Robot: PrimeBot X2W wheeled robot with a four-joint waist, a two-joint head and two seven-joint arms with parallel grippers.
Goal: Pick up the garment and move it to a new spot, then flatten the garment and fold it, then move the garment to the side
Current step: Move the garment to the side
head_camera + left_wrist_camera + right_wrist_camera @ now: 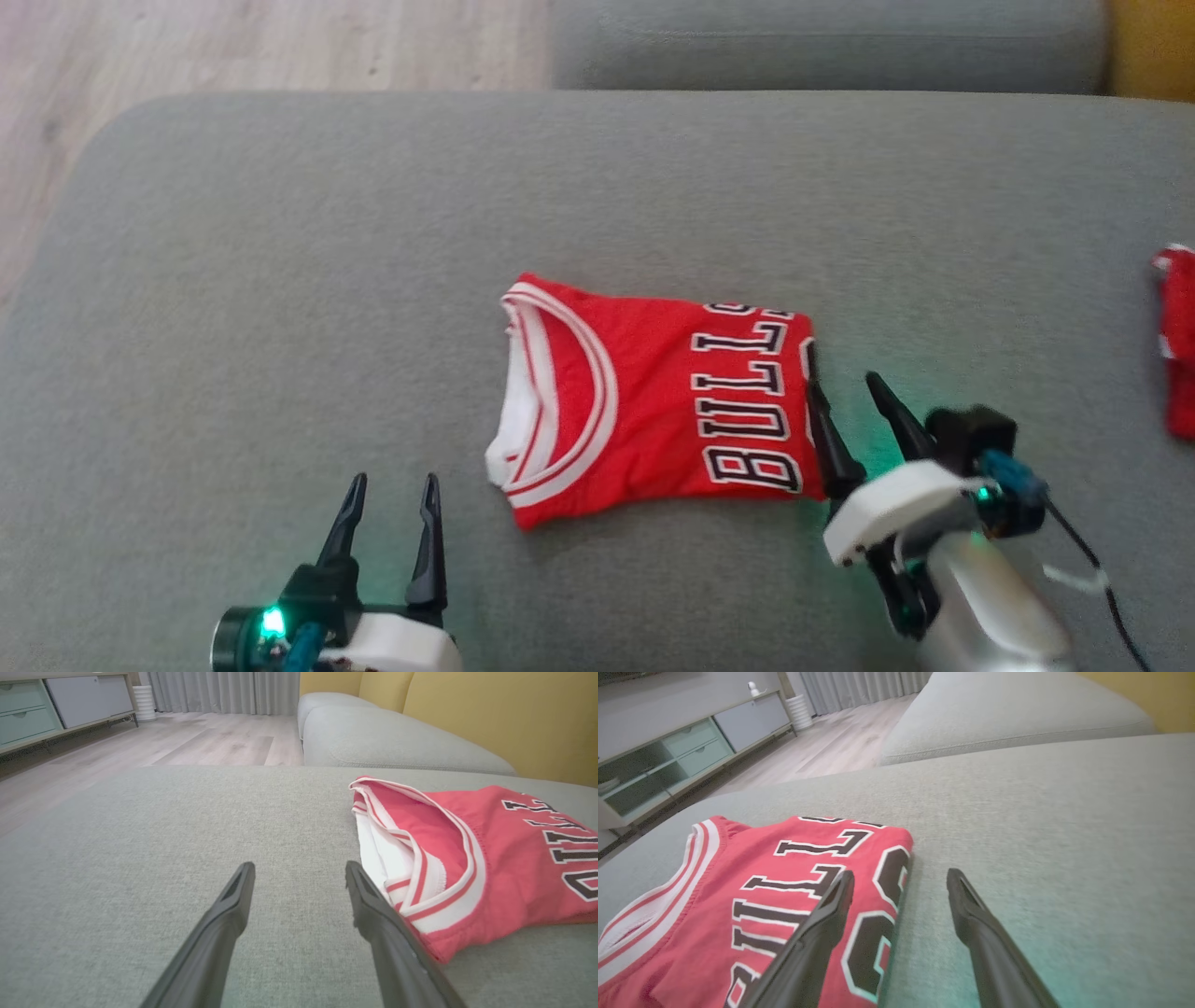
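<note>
folded jersey flat on sofa. left claw spread, empty, near-left of it. right claw spread, empty, at its right edge.

The left gripper rises from the bottom centre, its fingers spread wide above the grey sofa cushion. The folded red garment lies at the right of the frame, just beside one finger. A wooden floor shows at upper left.

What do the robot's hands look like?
Each hand is a pincer: the left gripper and right gripper both have two long, thin, black pointed fingers on a white block. A green light glows beside each. The right arm is silvery, with a blue-green plug and a thin black cable.
</note>
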